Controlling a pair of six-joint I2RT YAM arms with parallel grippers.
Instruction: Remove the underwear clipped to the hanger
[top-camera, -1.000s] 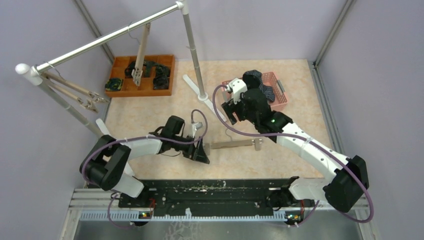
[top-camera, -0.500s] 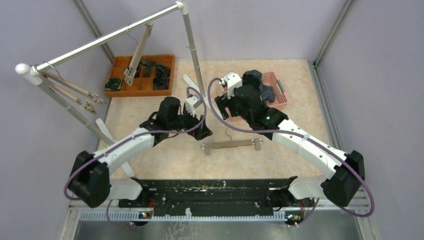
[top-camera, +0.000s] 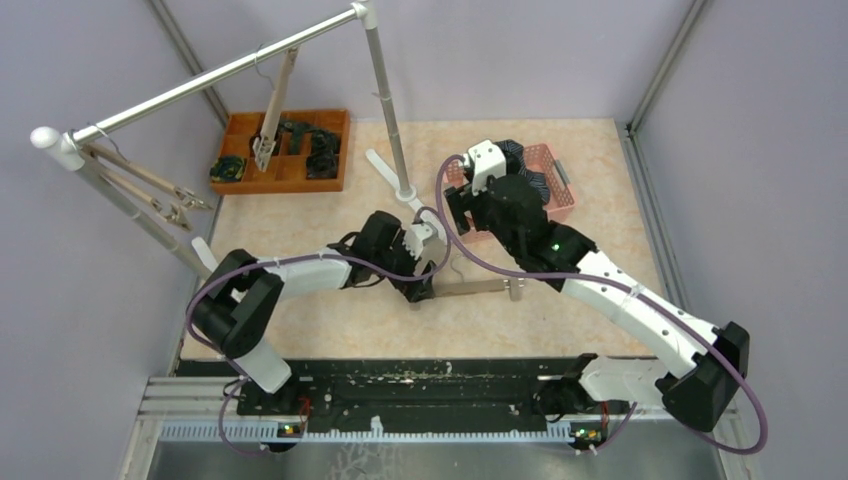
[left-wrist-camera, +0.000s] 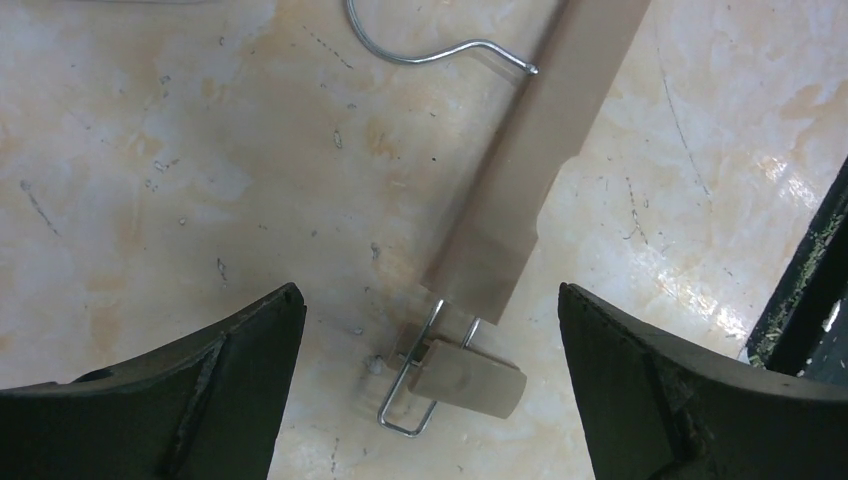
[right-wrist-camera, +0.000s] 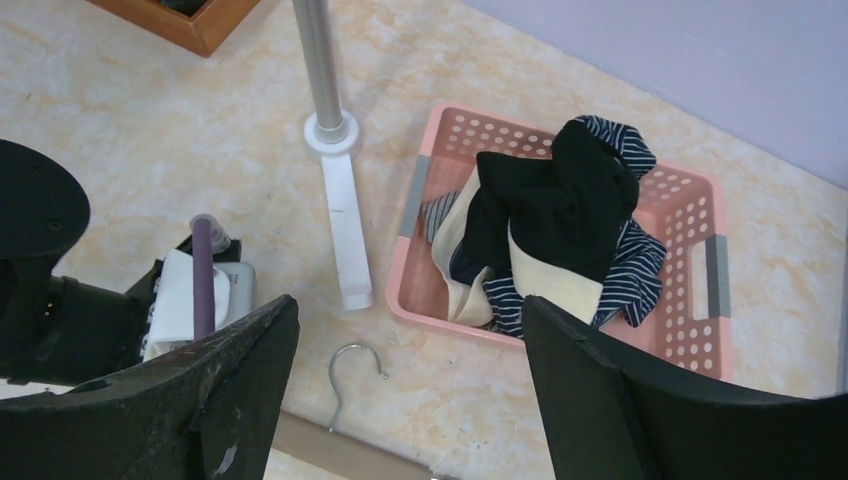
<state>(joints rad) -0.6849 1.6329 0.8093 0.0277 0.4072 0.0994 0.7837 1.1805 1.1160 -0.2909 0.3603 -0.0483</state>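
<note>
The hanger (left-wrist-camera: 535, 160) lies flat on the desk (top-camera: 300, 230) with nothing clipped to it. Its long bar runs from side to side in front of the arms. The left hand (left-wrist-camera: 428, 305) is right above the clip (left-wrist-camera: 460, 378) at the bar's left end, spread wide and holding nothing, so it is the nearer one. The underwear (right-wrist-camera: 560, 200) sits piled in the pink basket (right-wrist-camera: 470, 135), well away from the hanger. The right hand (right-wrist-camera: 408, 320) hangs above the desk near the basket, spread and empty too. Half a second ago the left hand was farther back, near the rail post; now it has come down over the hanger's end.
</note>
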